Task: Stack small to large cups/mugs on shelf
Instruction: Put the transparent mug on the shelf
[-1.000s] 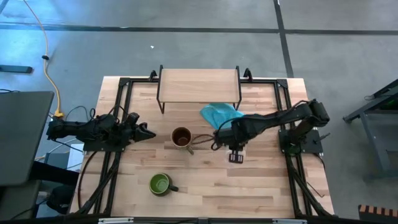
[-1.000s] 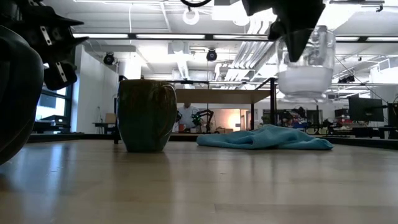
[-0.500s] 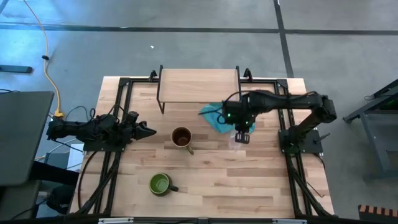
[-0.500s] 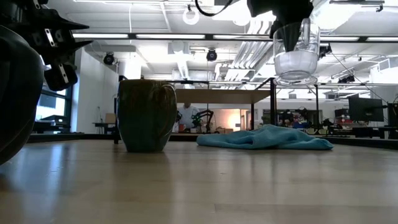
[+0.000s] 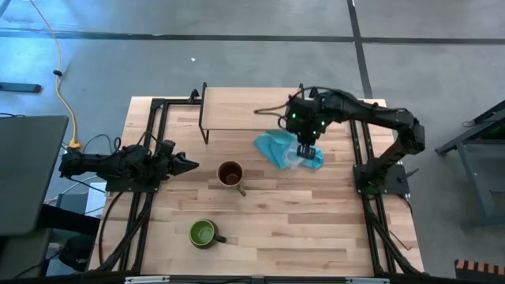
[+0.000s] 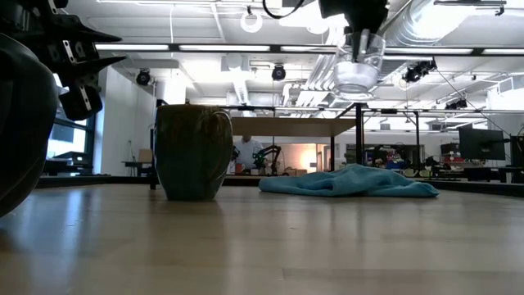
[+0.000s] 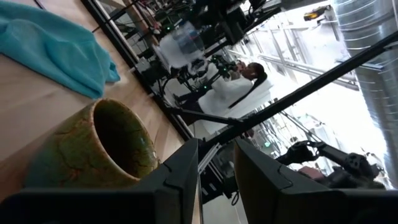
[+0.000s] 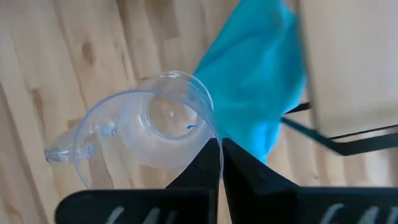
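The right gripper [image 5: 306, 147] holds the clear glass cup [image 8: 146, 134] up at center right; the shelf [image 5: 251, 108] holds no cups yet.

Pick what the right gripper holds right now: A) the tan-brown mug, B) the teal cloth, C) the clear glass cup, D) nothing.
C: the right gripper is pinched shut on the rim of the clear glass cup, lifted above the teal cloth.

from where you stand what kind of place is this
Probably a robotics lab in an open industrial hall: exposed ceiling ducts, a bare concrete floor, and a wooden worktable carrying two arms.
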Robot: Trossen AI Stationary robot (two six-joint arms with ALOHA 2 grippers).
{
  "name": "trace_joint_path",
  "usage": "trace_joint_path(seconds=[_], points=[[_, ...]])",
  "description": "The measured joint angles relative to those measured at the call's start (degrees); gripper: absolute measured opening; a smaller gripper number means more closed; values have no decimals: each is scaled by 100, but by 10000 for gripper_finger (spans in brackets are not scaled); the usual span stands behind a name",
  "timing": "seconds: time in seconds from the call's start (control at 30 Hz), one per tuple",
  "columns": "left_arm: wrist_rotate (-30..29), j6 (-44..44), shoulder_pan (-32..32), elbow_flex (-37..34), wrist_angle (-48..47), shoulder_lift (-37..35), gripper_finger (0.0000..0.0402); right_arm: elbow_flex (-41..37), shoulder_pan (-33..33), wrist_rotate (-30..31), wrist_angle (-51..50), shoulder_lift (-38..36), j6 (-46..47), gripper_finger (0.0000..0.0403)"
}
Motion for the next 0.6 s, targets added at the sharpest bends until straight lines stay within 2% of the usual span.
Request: trace_joint_path(seconds=[0.33,0.6], points=[[-9,0,1,-2,-1,0,90,775,-646,128,-127,4,-389,0],[-231,11,1,-1,-11,0,90,1580,-1049,148,-339,196,-659,0]])
